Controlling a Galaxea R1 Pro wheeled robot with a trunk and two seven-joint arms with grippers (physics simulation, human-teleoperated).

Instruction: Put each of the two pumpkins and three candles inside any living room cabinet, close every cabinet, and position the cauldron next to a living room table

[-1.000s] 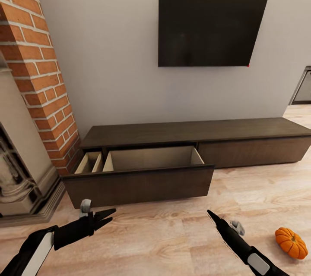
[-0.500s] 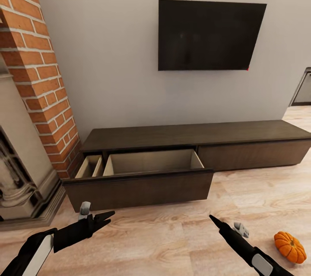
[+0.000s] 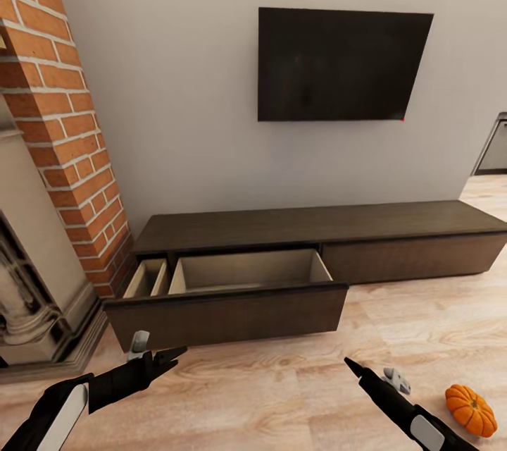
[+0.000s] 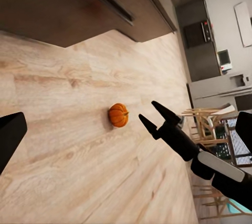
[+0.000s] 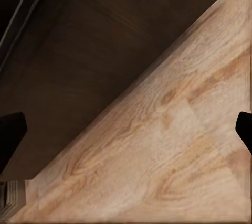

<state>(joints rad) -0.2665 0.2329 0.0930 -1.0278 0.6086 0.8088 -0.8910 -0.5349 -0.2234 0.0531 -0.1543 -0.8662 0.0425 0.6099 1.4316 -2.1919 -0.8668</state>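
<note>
The long dark-brown cabinet [image 3: 317, 225] runs along the grey wall under a black television [image 3: 338, 65], and its left-hand drawer [image 3: 232, 296] stands pulled out over the wooden floor [image 3: 282, 394]. Inside the drawer I can see two pale compartments, a narrow one toward the brick chimney [image 3: 56, 120] and a wide one beside it; nothing shows in either. The cabinet's right-hand front sits flush.

One small orange pumpkin [image 3: 470, 410] lies on the floor well to the right of the open drawer, near the robot's right arm and apart from the cabinet. The left wrist camera catches the same pumpkin [image 4: 118, 115] sitting alone on the boards, with the right end effector [image 4: 151, 118] just beside it, not touching.

The left end effector [image 3: 172, 356] hovers low in front of the drawer's front panel, its fingers spread a little and holding nothing. The right end effector [image 3: 350, 365] points toward the drawer's right corner; from the left wrist camera its two fingers stand apart in a moderate gap, empty. The right wrist camera looks at the dark drawer front [image 5: 89, 72] meeting the floor, with the black fingertips [image 5: 10, 135] far apart at the frame's edges
</note>
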